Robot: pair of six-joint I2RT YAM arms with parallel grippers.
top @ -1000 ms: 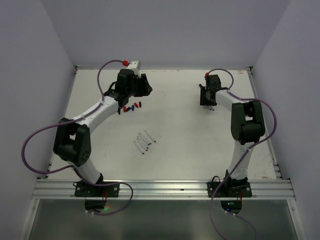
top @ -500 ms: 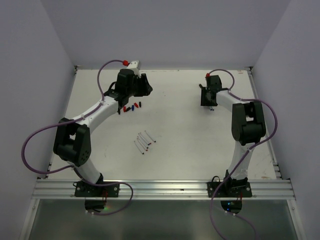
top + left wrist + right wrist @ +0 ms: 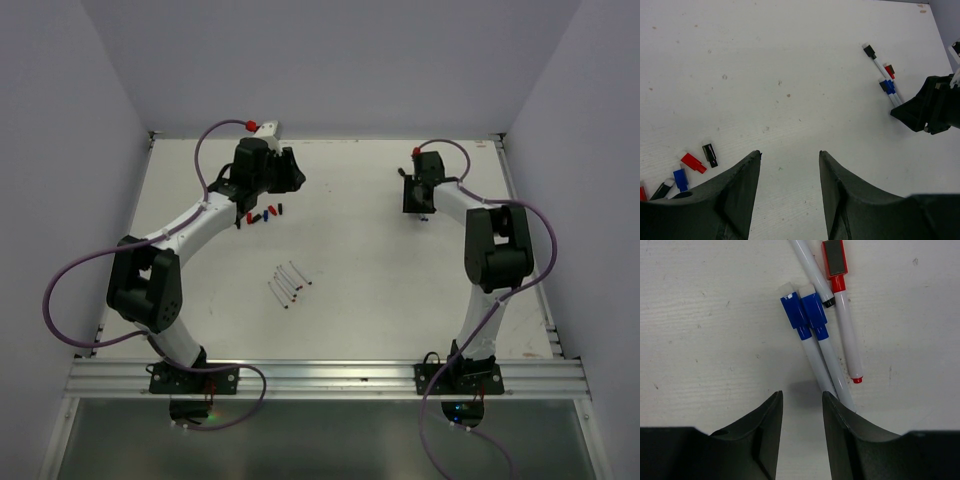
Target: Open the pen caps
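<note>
We hold our left gripper (image 3: pixel 790 156) and right gripper (image 3: pixel 800 396) far forward, the left aimed more level than down, the right down at a slant, both jaws parted and empty.

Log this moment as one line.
left tool: open, empty | right tool: open, above two blue-capped pens | loose caps: near left tool

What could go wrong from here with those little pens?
The two blue-capped pens lie touching just ahead of the open right gripper, so it may pinch both or shove one aside. Loose caps lie close by the open left gripper and could scatter if it sweeps low.
</note>
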